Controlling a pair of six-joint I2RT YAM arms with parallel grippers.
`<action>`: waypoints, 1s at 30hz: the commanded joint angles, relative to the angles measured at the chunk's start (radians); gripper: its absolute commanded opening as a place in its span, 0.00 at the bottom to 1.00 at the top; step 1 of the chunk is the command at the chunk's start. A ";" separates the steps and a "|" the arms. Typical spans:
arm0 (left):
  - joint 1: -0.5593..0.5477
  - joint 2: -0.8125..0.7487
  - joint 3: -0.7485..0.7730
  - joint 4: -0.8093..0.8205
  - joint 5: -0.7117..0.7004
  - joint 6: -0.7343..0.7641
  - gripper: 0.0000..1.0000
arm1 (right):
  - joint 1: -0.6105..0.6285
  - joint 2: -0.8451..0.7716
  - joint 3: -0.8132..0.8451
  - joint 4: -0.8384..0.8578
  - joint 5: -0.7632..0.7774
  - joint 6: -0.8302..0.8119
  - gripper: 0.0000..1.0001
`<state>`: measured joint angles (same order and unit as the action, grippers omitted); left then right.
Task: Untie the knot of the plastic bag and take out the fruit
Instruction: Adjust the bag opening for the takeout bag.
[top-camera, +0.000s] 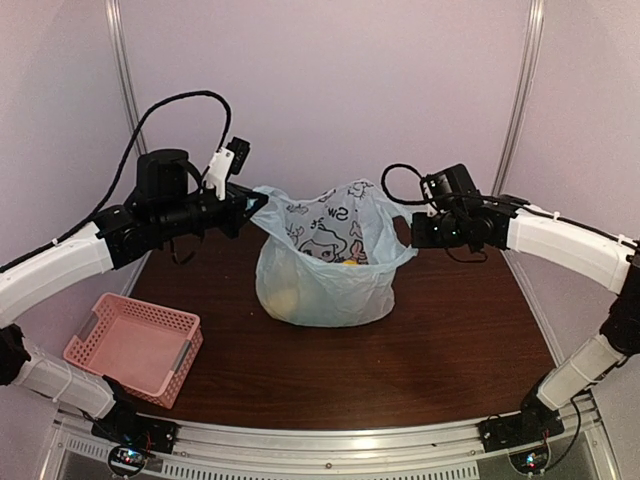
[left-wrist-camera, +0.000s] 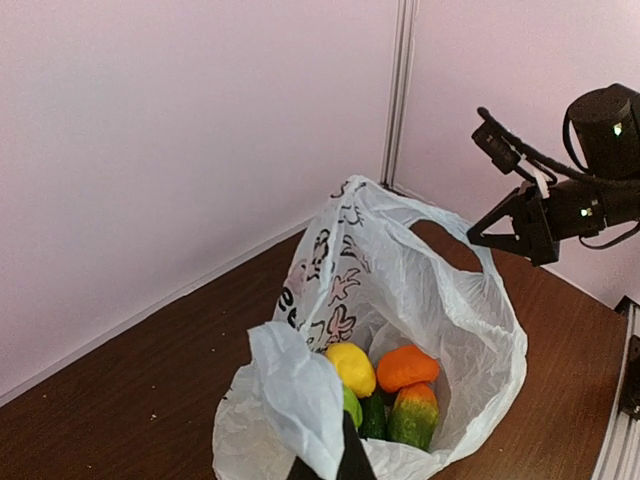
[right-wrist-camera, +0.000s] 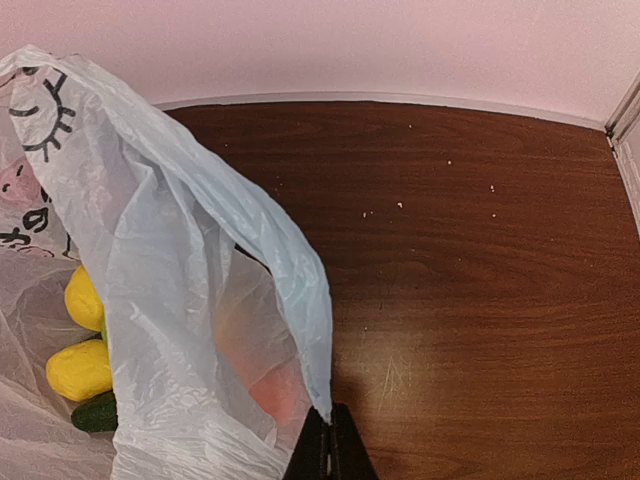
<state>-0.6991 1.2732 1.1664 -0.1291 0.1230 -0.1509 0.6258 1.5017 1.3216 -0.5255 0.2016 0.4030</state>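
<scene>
left claw (top-camera: 250, 207) pinching plastic bag (top-camera: 325, 285) rim | right claw (right-wrist-camera: 331, 442) pinching opposite rim | print lettering unreadable

A plastic bag (top-camera: 325, 270) is seen standing mid-worktop (top-camera: 460, 340), its mouth flanked by the left fingers (top-camera: 245, 205) at its left rim and the right fingers (top-camera: 420, 235) at its right. Fruit (left-wrist-camera: 385, 390) is piled inside. A basket (top-camera: 150, 310) is set at the near-left corner, well apart.
</scene>
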 joint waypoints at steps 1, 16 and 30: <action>0.004 -0.028 -0.012 0.028 -0.024 -0.018 0.00 | -0.037 -0.067 -0.115 0.112 -0.094 0.096 0.00; 0.026 -0.237 -0.287 0.080 -0.132 -0.409 0.00 | -0.079 -0.162 -0.194 0.095 -0.087 0.089 0.00; 0.235 -0.295 -0.485 0.006 -0.004 -0.545 0.00 | -0.079 -0.206 -0.358 0.169 -0.142 0.115 0.00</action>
<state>-0.5304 1.0073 0.7105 -0.1207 0.1234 -0.6643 0.5629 1.3331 0.9932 -0.3592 0.0139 0.5060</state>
